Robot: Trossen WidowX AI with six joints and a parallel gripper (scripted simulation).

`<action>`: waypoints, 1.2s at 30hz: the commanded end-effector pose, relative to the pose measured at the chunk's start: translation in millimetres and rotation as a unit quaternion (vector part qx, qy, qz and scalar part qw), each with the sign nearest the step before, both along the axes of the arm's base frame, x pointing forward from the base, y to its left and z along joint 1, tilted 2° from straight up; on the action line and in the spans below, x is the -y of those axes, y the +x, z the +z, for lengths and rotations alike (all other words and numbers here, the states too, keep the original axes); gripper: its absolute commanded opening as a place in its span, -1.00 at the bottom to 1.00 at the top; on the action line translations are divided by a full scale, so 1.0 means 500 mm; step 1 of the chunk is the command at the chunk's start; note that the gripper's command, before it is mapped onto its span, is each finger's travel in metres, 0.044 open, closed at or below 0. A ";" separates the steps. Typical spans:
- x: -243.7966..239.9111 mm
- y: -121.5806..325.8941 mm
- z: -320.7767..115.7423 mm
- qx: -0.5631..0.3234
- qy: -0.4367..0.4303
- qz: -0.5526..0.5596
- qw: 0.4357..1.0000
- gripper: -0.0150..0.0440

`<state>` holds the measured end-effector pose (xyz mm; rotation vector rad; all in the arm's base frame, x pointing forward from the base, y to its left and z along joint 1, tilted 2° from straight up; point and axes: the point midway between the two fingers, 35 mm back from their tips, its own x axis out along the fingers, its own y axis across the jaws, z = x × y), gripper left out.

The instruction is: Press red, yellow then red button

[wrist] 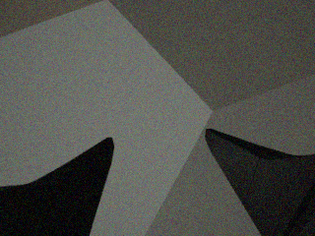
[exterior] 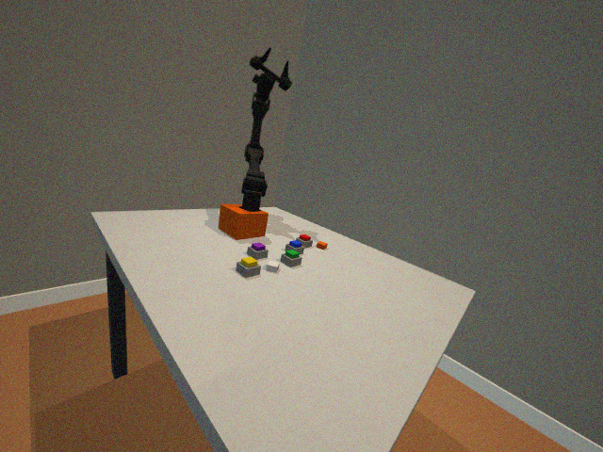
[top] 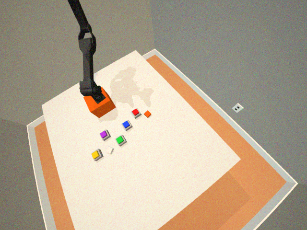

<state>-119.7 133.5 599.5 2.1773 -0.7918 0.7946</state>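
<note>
1. While the arm [top: 88, 62] [exterior: 255, 131] rises from its orange base [top: 106, 106] [exterior: 243, 224], the gripper [exterior: 278, 55] [wrist: 159, 138] hangs high over the table [top: 161, 160] [exterior: 311, 330] [wrist: 98, 88], fingers wide apart.
2. From that base in the top view, the red button [top: 135, 112] [exterior: 304, 237] lies between three and four o'clock, the yellow button [top: 95, 154] [exterior: 249, 262] at six.
3. Blue [top: 126, 124] [exterior: 295, 243], green [top: 120, 140] [exterior: 292, 253] and purple [top: 103, 134] [exterior: 258, 246] buttons sit between them, with gaps all round.
4. Near red's three o'clock side is an orange block [top: 147, 113] [exterior: 321, 245]; a white block [top: 110, 149] [exterior: 272, 266] sits near yellow's two o'clock side.
5. The pale tabletop stretches well past the buttons toward four o'clock, its edges straight.
6. Grey walls [top: 210, 49] [exterior: 438, 146] meet an orange-brown floor [top: 257, 160] [exterior: 63, 350]; an outlet [top: 237, 108] shows between two and three o'clock of the table.
</note>
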 end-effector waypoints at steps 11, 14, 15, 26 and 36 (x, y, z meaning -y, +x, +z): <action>0.243 0.288 -0.027 -0.253 -0.035 -0.016 0.967 0.86; 0.288 0.398 -0.074 -0.340 -0.074 -0.007 0.938 0.86; 0.298 0.434 -0.093 -0.368 -0.090 -0.002 0.926 0.86; 0.271 0.748 -0.403 -0.603 -0.336 0.099 0.717 0.86; 0.124 0.807 -0.777 -0.638 -0.611 0.246 0.400 0.86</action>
